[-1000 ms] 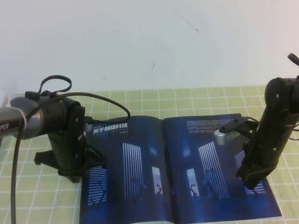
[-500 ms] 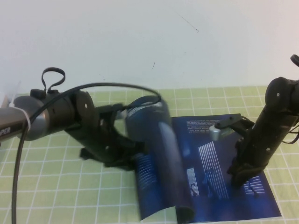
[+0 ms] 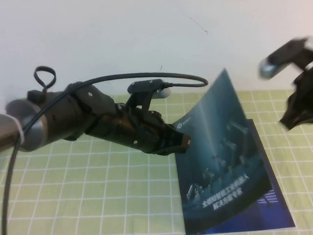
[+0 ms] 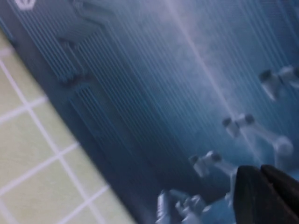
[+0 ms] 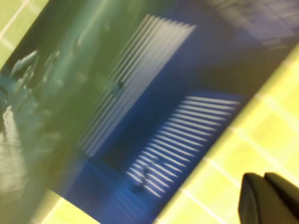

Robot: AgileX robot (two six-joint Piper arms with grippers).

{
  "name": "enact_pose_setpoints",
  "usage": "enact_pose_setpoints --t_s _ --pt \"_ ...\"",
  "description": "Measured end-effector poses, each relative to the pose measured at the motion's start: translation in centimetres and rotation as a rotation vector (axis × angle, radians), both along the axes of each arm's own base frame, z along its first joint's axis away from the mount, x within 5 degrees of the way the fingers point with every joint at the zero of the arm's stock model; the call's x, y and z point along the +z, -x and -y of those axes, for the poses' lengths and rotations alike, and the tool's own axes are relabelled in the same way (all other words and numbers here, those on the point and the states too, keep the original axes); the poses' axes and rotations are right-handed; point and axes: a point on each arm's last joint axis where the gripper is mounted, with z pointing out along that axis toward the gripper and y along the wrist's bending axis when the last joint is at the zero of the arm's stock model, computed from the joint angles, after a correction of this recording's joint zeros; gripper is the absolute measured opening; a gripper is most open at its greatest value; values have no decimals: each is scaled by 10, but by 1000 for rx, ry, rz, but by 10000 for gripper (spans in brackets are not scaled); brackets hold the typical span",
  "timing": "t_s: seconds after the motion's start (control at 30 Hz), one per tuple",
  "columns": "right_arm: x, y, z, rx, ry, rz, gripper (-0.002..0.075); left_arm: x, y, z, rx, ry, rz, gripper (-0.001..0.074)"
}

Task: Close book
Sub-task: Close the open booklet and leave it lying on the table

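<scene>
Glossy teal cover [image 3: 220, 147] of the book [image 3: 279, 205], right of centre on the green checked mat [image 3: 98, 186], leans half-folded because the left gripper [image 3: 185, 142], fingers together, pushes it over at its left edge, while the right gripper [image 3: 292, 117], also pinched closed, hangs high, clear of its fall.

The high camera sits raised on the robot's side, angled down across the green checked tablecloth [image 3: 98, 196]. It takes in the left gripper [image 3: 183, 142] at centre and the right gripper [image 3: 293, 115] aloft at the right edge. Each wrist camera looks closely past its own gripper onto the glossy blue softcover book [image 3: 220, 161], which all three views share.
</scene>
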Motion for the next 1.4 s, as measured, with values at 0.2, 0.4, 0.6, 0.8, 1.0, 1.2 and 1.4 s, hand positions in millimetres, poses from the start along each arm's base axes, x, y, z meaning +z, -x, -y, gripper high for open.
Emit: enact_pose_setpoints --t_s 0.2,0.4,0.6,0.8,1.0,1.2,1.4 --pt "75 64 25 -37 -31 236 -3 44 16 -27 32 -158 166 -4" --pt "79 140 47 -84 -64 376 -3 103 44 -82 260 -376 378 -4" --pt "35 212 68 -198 -158 521 -3 131 101 -143 518 -405 557 -4" --pt "-20 252 78 -248 -277 685 -3 97 143 -168 511 -385 630 -4" --pt "-51 261 79 -277 -309 662 -3 68 160 -174 471 -365 662 -4" --pt "-55 261 79 -283 -311 638 -3 65 163 -175 483 -335 637 -4" --pt "-56 262 79 -284 -311 631 -3 64 164 -175 480 -343 632 -4"
